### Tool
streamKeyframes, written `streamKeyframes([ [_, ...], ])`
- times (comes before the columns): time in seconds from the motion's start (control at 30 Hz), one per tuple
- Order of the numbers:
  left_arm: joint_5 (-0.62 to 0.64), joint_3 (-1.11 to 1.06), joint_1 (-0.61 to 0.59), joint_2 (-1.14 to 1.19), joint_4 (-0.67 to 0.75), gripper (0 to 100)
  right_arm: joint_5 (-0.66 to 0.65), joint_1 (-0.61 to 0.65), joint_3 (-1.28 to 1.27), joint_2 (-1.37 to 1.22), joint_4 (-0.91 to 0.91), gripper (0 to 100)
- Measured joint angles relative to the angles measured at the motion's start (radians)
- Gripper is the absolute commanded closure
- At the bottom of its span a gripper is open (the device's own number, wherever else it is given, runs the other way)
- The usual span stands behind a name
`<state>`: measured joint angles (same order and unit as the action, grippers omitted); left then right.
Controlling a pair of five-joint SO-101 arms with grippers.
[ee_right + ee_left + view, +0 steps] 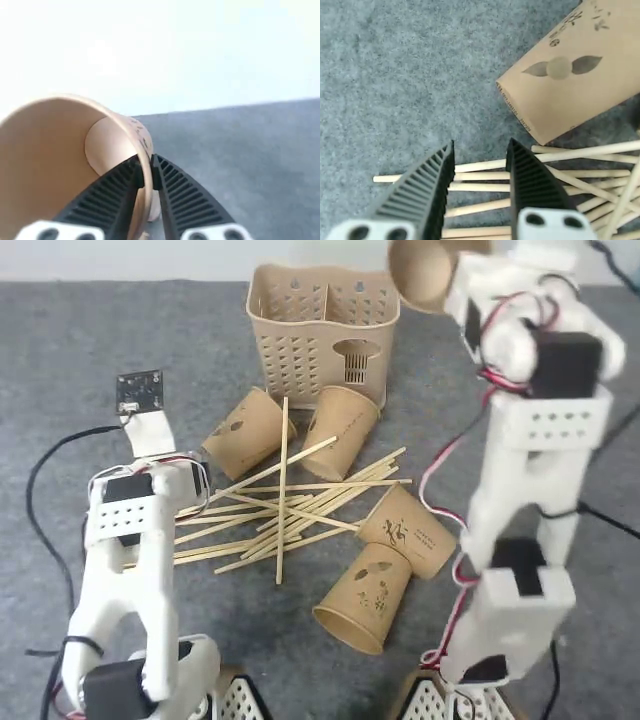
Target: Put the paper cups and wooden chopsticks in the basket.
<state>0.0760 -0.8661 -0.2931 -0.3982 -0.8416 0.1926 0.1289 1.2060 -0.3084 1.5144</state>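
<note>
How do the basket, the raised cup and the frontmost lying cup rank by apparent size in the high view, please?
1. basket
2. frontmost lying cup
Unranked: raised cup, cropped and nearer the camera.

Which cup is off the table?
The cup pinched by its rim in the right tool, up by the basket; the other four lie on the table.
</note>
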Motion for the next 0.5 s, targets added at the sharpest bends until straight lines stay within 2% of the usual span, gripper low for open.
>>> streamKeyframes([
  [0.3, 0.0, 0.0, 0.0, 0.0, 0.0, 84, 0.0, 0.089, 0.1, -0.221, -0.109, 99.1],
  [0.5, 0.0, -0.012, 0.0, 0.0, 0.023, 84, 0.0, 0.094, 0.1, -0.287, -0.135, 98.9],
])
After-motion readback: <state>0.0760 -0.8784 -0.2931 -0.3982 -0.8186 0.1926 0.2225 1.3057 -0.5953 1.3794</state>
